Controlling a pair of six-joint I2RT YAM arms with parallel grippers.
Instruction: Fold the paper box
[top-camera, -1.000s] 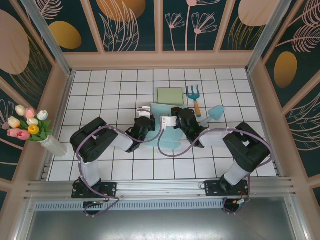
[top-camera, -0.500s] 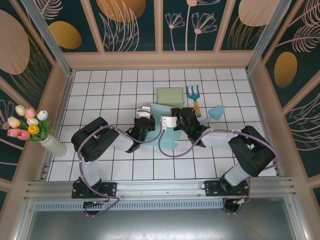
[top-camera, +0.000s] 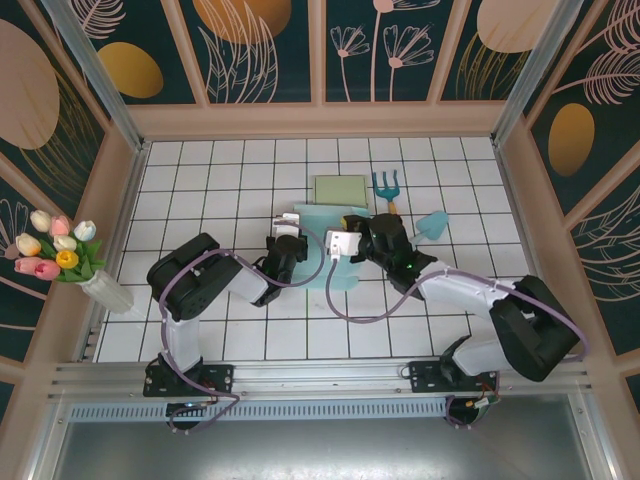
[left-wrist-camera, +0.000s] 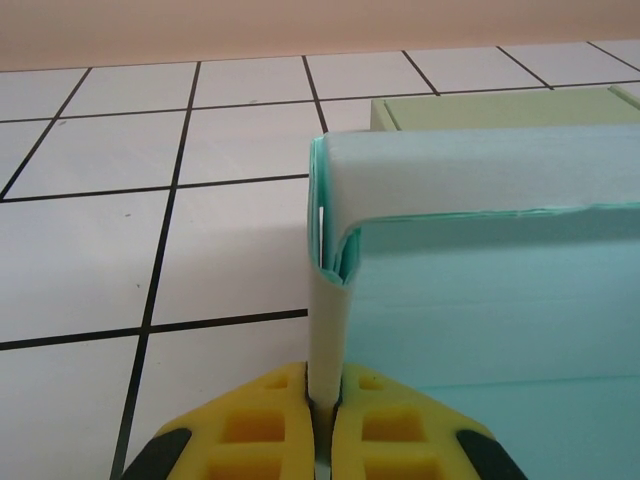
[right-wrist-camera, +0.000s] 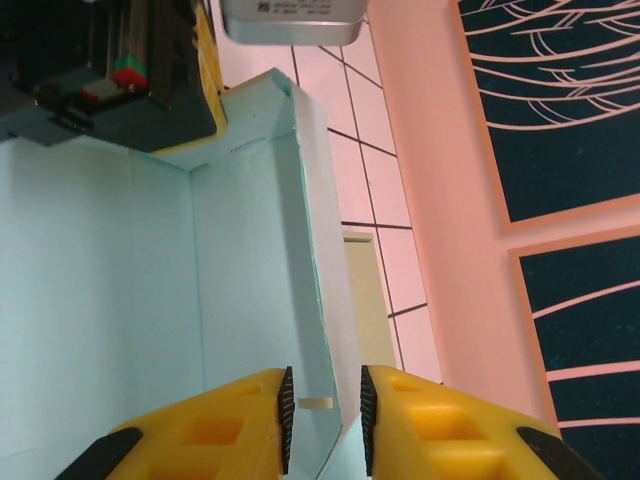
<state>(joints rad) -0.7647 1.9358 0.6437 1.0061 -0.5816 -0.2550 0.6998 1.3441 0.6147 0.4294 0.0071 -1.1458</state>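
The pale teal paper box (top-camera: 333, 262) lies half-formed on the tiled floor between my two grippers. My left gripper (top-camera: 290, 236) holds its left side. In the left wrist view the yellow pads (left-wrist-camera: 270, 425) press together on an upright wall of the paper box (left-wrist-camera: 330, 330), whose top edge curls over to the right. My right gripper (top-camera: 347, 241) stands at the box's right side. In the right wrist view its jaws (right-wrist-camera: 323, 405) straddle a thin upright wall of the box (right-wrist-camera: 315, 300) with a gap on each side. The left gripper's body (right-wrist-camera: 110, 70) shows at the far end.
A flat olive-green pad (top-camera: 340, 189) lies just behind the box. A blue and orange hand rake (top-camera: 388, 196) and a teal scoop (top-camera: 432, 224) lie to the back right. A vase of tulips (top-camera: 60, 255) stands at the left wall.
My right gripper has opened off the box wall, and its arm has swung out to the right. The box has settled lower and flatter. The left gripper keeps its hold.
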